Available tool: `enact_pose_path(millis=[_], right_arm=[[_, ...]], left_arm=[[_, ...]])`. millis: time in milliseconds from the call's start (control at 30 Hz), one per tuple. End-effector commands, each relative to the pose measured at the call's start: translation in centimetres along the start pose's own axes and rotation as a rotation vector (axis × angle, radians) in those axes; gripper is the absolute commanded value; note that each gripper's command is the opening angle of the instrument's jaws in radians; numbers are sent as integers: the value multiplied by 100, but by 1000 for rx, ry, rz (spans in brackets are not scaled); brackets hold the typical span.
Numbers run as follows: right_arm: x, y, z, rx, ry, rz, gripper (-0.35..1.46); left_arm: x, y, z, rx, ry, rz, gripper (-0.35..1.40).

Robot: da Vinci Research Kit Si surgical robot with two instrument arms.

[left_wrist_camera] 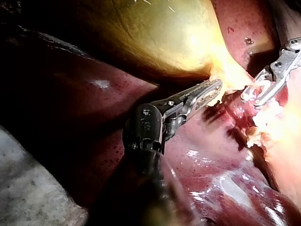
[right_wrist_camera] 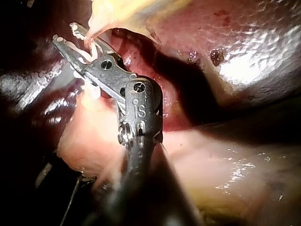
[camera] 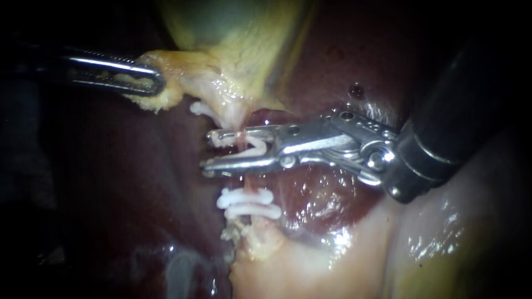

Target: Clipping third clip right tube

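Left instrument (camera: 149,80): my jaws are clamped on the yellowish tissue at the neck of the gallbladder (camera: 221,22). I judge this grip draws the neck away from the liver (camera: 332,66), so the tube below it stands taut and exposed.
Right instrument (camera: 208,149): it lies crosswise to the right tube (camera: 250,182). The jaws stand apart with the third clip (camera: 258,145) seated between them, each jaw touching it, and the clip is not yet squeezed flat.
Right tube: a thin pink strand from the gallbladder's neck down to the pale tissue. It passes between my right jaws, inside the clip's open mouth.
Set clips (camera: 246,204): two white ones are on the tube, just below my right jaws. I judge the spacing leaves room for a cut between them and the third.
Surface: the liver is dark red, wet and glistening, so I expect it to be slippery.
Room: there is darkness beyond the lit tissue. The left wrist view shows a grey mottled surface (left_wrist_camera: 33,197) beside the liver, and I cannot tell whether it is the bench.
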Motion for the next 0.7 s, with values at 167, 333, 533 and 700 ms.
enact_pose_path(millis=[167, 333, 533, 700], right_arm=[[-4, 3, -1, 1, -1, 18, -33], [-9, 4, -1, -20, -38, 47, -35], [-15, 5, 1, -25, -56, 44, -35], [-16, 6, 2, -25, -57, 43, -35]], left_arm=[[0, 0, 0, 0, 0, 0, -35], [0, 0, 0, 0, 0, 0, -35], [0, -1, -1, 0, 0, 0, -35], [0, -1, -1, -1, 0, 0, -35]])
